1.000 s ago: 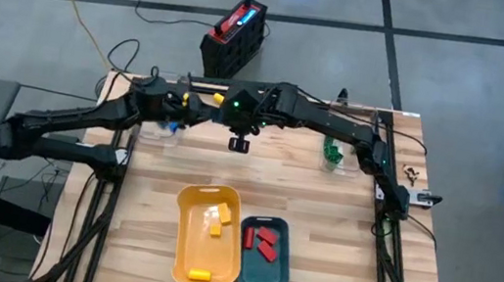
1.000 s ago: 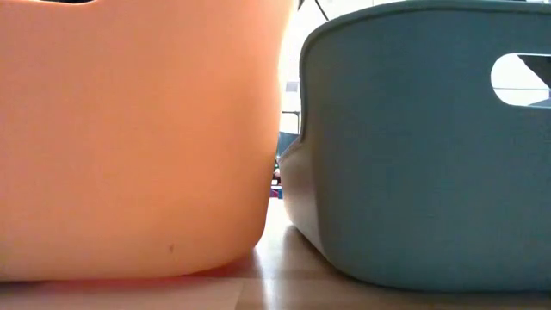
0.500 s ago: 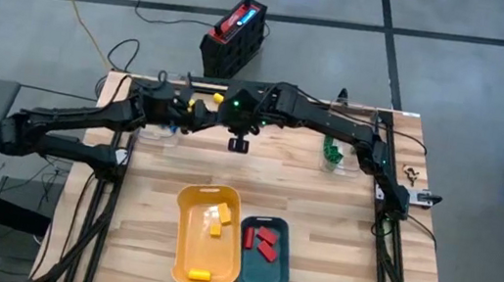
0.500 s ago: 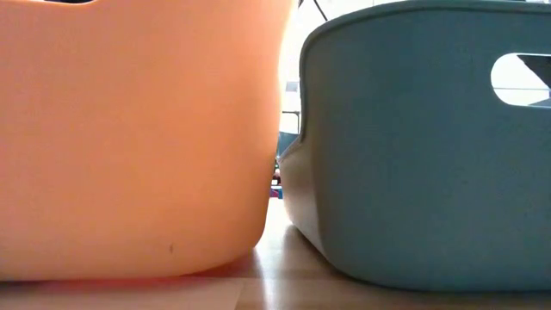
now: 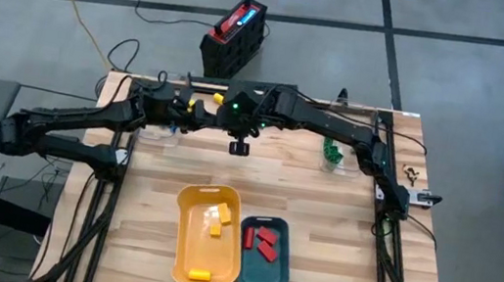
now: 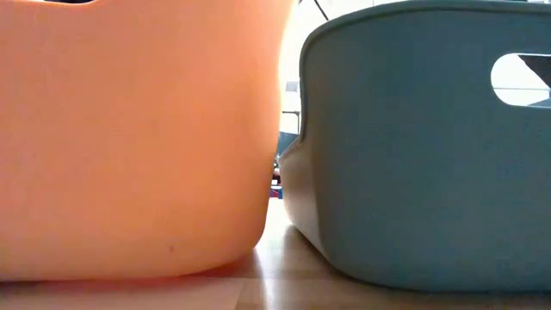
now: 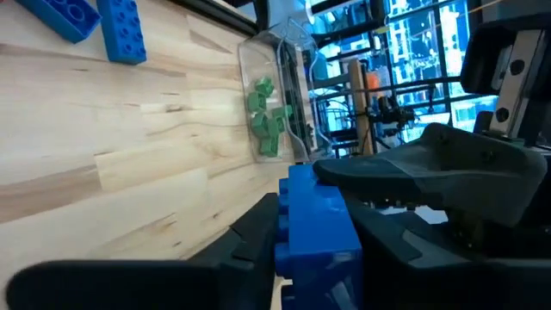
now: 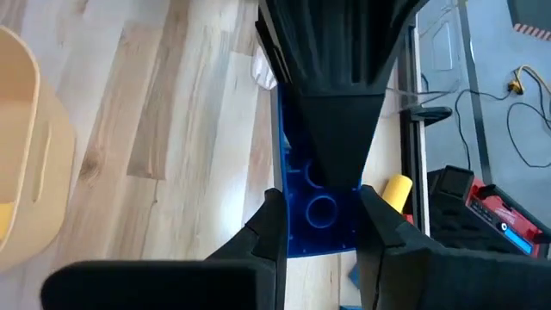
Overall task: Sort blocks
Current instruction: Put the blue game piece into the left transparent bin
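Note:
A blue block (image 8: 317, 202) hangs above the far middle of the table, between my two grippers. My right gripper (image 8: 320, 222) is shut on its near end in the right wrist view. My left gripper (image 7: 317, 228) comes at it from the opposite side and is shut on its other end. In the high view the two arms meet there, left gripper (image 5: 201, 111) against right gripper (image 5: 234, 111). Yellow blocks (image 5: 214, 217) lie in the yellow tray (image 5: 186, 246), and red blocks (image 5: 264, 241) lie in the teal tray (image 5: 275, 275). My left gripper pinches the block's studded top and hollow underside between its fingers, coming level from the table's left. The block is clear of the table, on edge. My right gripper pinches the block's long sides (image 8: 288, 232) at the opposite end, coming from the table's right. The hollow underside (image 8: 320, 207) faces its camera.
A clear container with green blocks (image 5: 332, 152) stands at the far right and also shows in the left wrist view (image 7: 265, 116). Loose blue blocks (image 7: 120, 34) lie on the wood. In the low view the walls of the yellow tray (image 6: 129, 138) and the teal tray (image 6: 413, 155) fill the picture.
My left gripper has hardly moved, staying close to my right gripper at the far middle. The right arm has kept still.

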Robot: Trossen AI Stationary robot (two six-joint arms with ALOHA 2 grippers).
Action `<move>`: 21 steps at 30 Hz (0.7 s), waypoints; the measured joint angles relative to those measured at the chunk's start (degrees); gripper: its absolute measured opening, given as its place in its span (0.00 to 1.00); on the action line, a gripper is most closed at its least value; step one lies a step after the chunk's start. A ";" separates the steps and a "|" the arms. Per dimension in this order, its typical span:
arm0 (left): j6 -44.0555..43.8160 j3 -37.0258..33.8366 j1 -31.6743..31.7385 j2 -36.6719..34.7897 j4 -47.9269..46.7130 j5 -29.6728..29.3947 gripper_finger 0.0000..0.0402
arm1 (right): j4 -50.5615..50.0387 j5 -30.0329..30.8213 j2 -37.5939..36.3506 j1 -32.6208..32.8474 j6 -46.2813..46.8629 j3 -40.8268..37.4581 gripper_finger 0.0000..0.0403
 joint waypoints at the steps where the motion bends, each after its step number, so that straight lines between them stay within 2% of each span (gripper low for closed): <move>1: 0.03 0.00 0.00 0.01 0.01 -0.13 0.24 | 0.07 0.00 0.00 0.00 0.02 -0.01 0.21; 4: 0.35 0.00 0.02 0.01 0.08 -0.28 0.21 | 0.49 0.03 0.00 -0.04 0.55 -0.01 0.24; 6: 0.76 0.00 0.02 -0.01 0.20 -0.25 0.21 | 0.84 -0.01 0.00 -0.09 1.05 -0.01 0.30; 14: 2.04 0.00 0.57 -0.52 -1.60 -0.47 0.21 | 0.36 -0.69 -0.07 -1.32 4.87 -0.01 0.68; 17: 4.12 0.00 2.10 -2.38 -7.27 -0.41 0.21 | -3.23 -0.64 -0.81 -2.72 6.71 -0.03 0.75; 21: 8.67 0.00 6.01 -8.66 -21.71 -2.21 0.22 | -10.88 -0.47 -2.60 -5.23 10.22 -0.01 0.78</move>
